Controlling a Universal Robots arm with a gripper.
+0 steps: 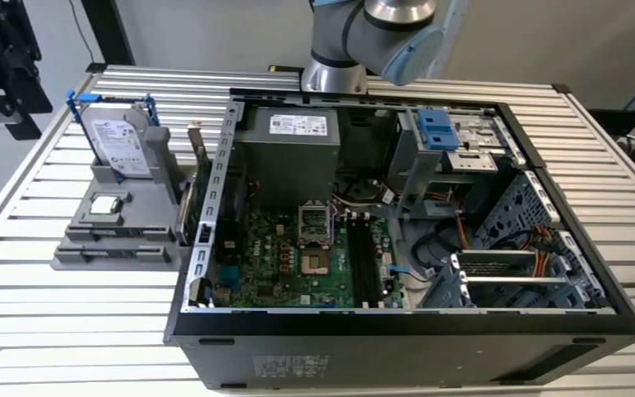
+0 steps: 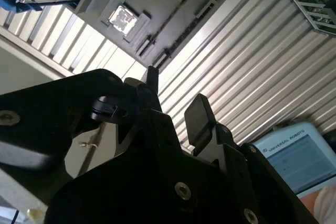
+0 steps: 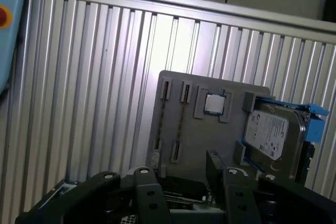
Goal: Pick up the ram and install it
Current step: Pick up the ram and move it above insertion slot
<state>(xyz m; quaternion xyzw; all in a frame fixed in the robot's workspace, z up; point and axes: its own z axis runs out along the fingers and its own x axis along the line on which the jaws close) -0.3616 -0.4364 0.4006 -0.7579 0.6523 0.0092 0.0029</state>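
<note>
My gripper [image 3: 178, 174] [image 2: 176, 98] is open with nothing between its black fingers [image 3: 215, 163], and it hangs high above the slatted table. Below it lies a grey holder [image 3: 210, 135] [image 1: 119, 236]. The ram [image 3: 181, 121] [image 2: 168, 19] stands edge-on in one of the holder's narrow slots, seen as a thin strip, and a second similar strip [image 3: 161, 121] stands beside it. In the exterior view the open computer case [image 1: 406, 327] shows its green motherboard [image 1: 279, 260] with long black slots [image 1: 362, 265], on the exterior view's right of the holder.
The holder also carries a silver-labelled hard drive with blue rails [image 1: 119, 136] [image 3: 275, 137] and a square chip [image 1: 102, 207] [image 3: 214, 103]. A taller green card [image 1: 191, 203] stands between holder and case. A blue pendant with a screen [image 2: 294, 156] is held by a person near the table's edge.
</note>
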